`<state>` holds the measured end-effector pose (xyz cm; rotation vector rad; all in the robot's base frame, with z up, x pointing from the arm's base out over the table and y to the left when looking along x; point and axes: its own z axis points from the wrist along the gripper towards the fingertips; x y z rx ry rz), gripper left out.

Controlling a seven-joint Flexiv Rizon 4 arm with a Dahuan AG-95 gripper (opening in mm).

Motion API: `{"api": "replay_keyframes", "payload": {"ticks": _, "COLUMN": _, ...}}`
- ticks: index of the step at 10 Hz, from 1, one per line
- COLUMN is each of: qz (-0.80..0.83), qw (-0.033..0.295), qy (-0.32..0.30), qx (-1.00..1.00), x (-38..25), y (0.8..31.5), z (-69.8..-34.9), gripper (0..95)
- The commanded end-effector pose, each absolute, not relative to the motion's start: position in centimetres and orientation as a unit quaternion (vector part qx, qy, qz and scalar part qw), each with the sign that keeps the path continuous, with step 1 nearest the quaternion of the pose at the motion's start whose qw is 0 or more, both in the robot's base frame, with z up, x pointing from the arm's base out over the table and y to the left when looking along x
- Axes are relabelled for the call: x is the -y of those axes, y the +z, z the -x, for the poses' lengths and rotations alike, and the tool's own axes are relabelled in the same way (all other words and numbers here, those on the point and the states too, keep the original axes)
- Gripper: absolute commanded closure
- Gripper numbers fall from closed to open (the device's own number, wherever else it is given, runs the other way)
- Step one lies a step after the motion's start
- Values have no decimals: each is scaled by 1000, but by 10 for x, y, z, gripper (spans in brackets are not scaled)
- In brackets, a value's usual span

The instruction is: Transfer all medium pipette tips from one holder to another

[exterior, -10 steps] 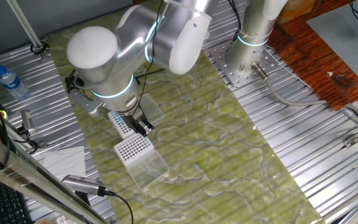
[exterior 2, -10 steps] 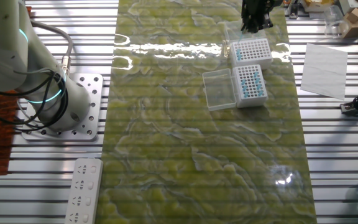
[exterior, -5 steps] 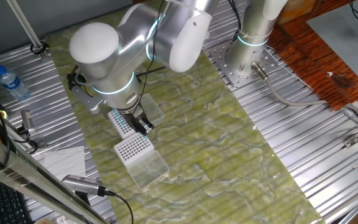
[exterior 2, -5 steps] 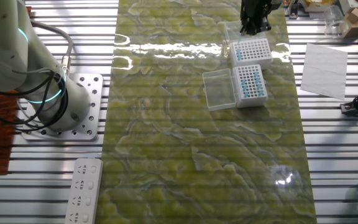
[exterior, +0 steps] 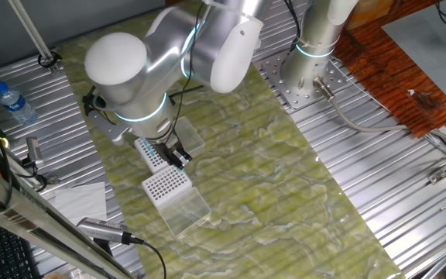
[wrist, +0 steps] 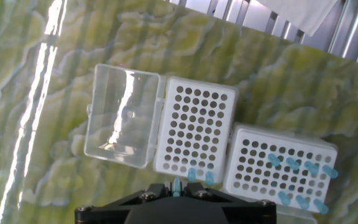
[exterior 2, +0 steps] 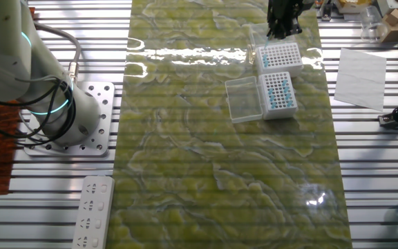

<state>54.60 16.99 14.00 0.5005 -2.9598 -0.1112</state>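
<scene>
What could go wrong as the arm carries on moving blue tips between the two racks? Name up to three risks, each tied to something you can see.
1. The gripper appears to pinch one slim blue tip; slightly off a hole, it could jam or tilt.
2. Two tips already stand in the near rack by the fingers and might get knocked.
3. The open clear lid hinges off that rack; a push could shift it.

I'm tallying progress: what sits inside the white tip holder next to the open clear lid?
In the hand view, the white perforated holder shows mostly empty holes and two light-blue tips at its near edge. The black claw grips another tip and covers anything below that edge.
</scene>
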Motion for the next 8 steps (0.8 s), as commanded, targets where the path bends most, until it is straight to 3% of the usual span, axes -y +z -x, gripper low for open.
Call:
{"api": "replay_keyframes", "payload": {"ticks": 1, "qz": -176, "qw": 93, "qy": -41, "qx": 979, "x": -171, "y": 140, "z": -547, "gripper": 950}}
{"api": "replay_keyframes", "payload": {"ticks": 8, "qz": -144, "qw": 71, "qy": -32, "qx": 986, "x": -174, "y": 137, "z": -548, "gripper": 950}}
